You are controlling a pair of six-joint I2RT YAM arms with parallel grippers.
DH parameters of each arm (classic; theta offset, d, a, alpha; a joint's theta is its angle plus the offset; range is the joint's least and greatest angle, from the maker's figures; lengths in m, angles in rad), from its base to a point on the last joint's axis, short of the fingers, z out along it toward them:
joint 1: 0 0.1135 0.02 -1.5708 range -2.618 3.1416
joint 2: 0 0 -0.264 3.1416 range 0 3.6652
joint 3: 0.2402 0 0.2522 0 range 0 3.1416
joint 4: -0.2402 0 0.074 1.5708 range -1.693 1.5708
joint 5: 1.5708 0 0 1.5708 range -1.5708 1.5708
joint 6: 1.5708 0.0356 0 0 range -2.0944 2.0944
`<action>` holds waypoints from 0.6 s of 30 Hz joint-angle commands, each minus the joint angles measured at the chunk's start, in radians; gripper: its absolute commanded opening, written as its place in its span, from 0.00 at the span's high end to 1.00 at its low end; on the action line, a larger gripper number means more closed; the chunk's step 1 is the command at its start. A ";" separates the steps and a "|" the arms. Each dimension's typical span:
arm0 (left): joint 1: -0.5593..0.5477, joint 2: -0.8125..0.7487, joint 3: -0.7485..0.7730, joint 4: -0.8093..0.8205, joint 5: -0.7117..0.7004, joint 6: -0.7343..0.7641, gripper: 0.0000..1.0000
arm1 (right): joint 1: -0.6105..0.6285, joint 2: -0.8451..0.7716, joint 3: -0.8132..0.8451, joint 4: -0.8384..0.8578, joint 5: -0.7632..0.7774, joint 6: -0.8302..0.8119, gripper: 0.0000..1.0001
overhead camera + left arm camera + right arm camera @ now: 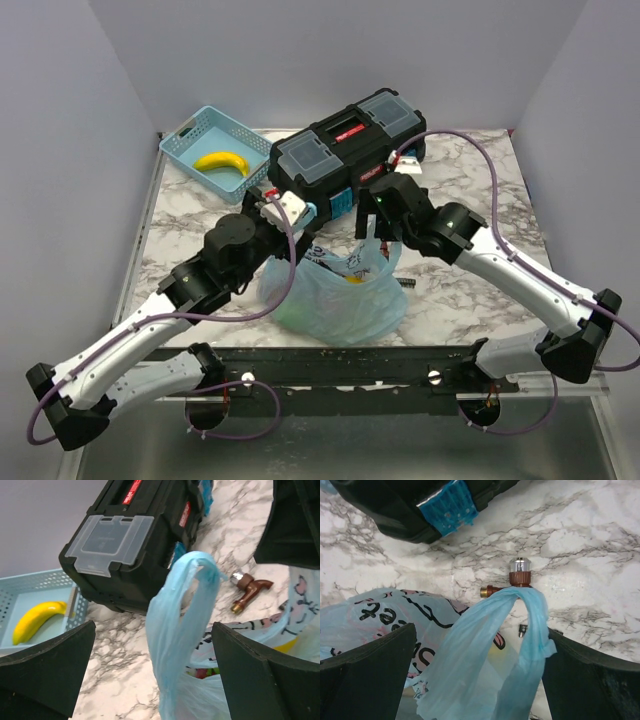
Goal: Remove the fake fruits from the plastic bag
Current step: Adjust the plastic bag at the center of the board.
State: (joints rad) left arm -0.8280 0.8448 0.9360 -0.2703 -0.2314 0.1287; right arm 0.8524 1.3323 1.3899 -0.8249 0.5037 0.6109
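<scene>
**Both pincers wide, bag handles standing loose between them**

- Left gripper (154,625): jaws spread to full width; one bag handle (192,567) stands upright in the gap, clear of both fingers
- Right gripper (481,630): jaws equally wide; the other handle (526,600) loops between them, close to one finger, contact unclear
- Plastic bag (340,300): light blue, crinkled, on the marble table (470,190) between the arms; pink and dark prints, its lettering not readable
- Fake fruits (202,673): red and green bits, plus some yellow, inside the bag; a banana in the blue basket
- Brown tap piece (517,575) just beyond the bag
- Black toolbox (345,145) farther back; red label, white writing too small to read
</scene>
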 commanded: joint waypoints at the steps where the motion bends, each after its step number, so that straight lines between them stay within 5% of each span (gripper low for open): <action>1: -0.034 0.068 0.053 0.029 -0.160 0.087 0.01 | -0.010 0.031 0.018 -0.003 -0.154 -0.014 0.00; 6: -0.039 0.140 0.056 0.116 -0.335 0.110 0.04 | -0.010 0.034 -0.026 0.042 -0.199 0.004 0.04; 8: -0.039 0.151 0.045 0.154 -0.354 0.101 0.15 | -0.010 0.023 -0.033 0.040 -0.153 0.031 0.15; 10: -0.038 0.145 0.035 0.180 -0.338 0.048 0.33 | -0.010 -0.019 -0.061 0.076 -0.125 0.058 0.39; 14: 0.032 0.077 0.003 0.239 -0.123 -0.139 0.65 | -0.009 -0.133 -0.158 0.218 -0.087 0.145 0.65; 18: 0.264 0.019 -0.040 0.348 0.265 -0.488 0.85 | -0.012 -0.252 -0.260 0.360 -0.034 0.264 0.93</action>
State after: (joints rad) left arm -0.7567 0.9367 0.9417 -0.0864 -0.3470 0.0124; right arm 0.8486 1.1923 1.2083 -0.6571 0.3943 0.7380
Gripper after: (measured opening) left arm 0.264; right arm 0.161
